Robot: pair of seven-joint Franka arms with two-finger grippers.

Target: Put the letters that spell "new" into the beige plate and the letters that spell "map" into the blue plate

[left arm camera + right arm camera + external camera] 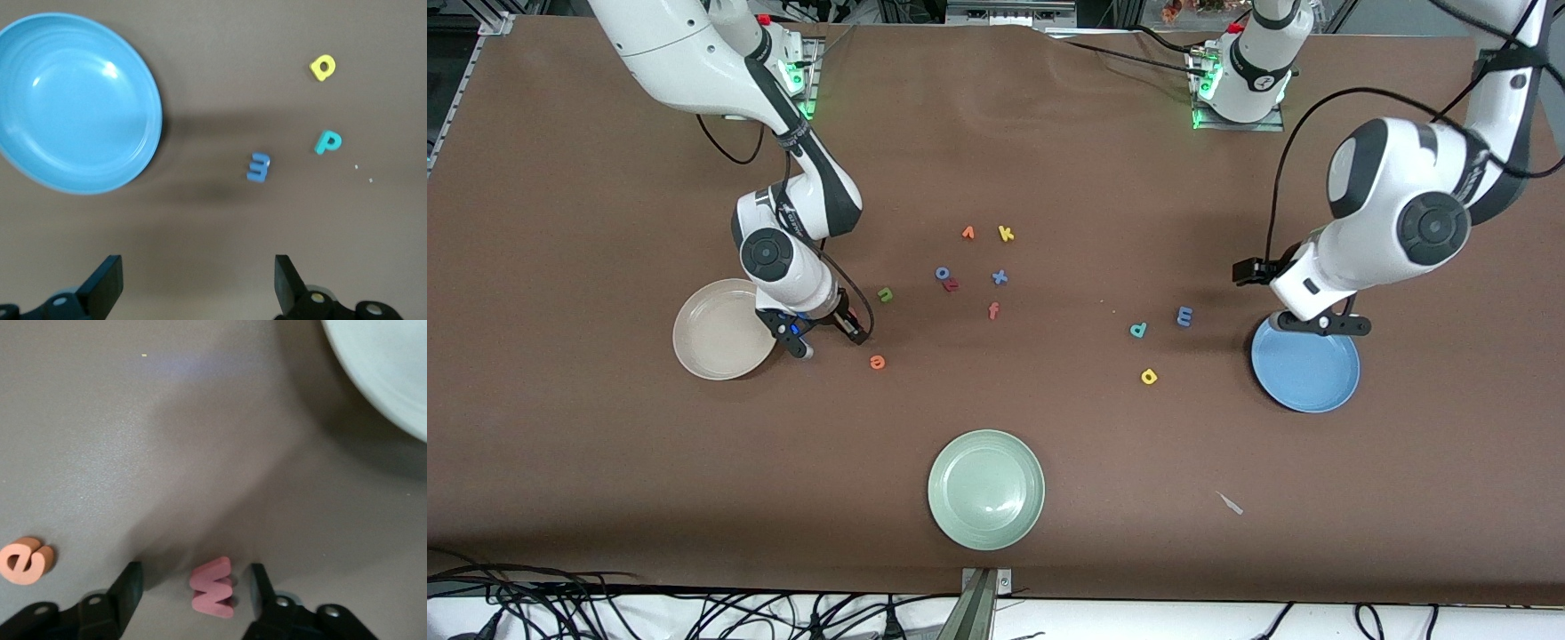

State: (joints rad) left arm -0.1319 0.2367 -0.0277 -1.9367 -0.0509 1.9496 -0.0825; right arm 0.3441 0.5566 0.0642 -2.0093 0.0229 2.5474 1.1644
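Brown matting covered the whole table [1049,133], smooth but for a ripple near the arms' bases, with cables along the edge nearest the front camera and dark framing at the base end.

Down at the table, the right pincer [193,590] stood beside the beige plate [720,329], its fingers [130,587] straddling the salmon-pink w [213,587]. A gap showed on each side of the letter, so nothing was gripped. The orange e [877,361] lay just outside that pincer, a little nearer the front camera, and the green n [885,294] lay close by, toward the middle of the table. The beige plate's rim sat clear of the pincer's fingers, so there was room there.

Over the rim of the blue plate [1305,369] hung the left pincer [193,287], its fingers spread wide and holding nothing. Ahead of it on bare matting lay the blue m [258,167], the teal p [327,142] and the yellow a [322,67], each well apart from the others, with open room all round.

Mid-table, between both pincers, sat a loose cluster: the orange v [968,233], yellow k [1006,234], blue x [1000,277] and pink f [993,310]. The pale green plate [985,489] lay alone nearest the front camera.
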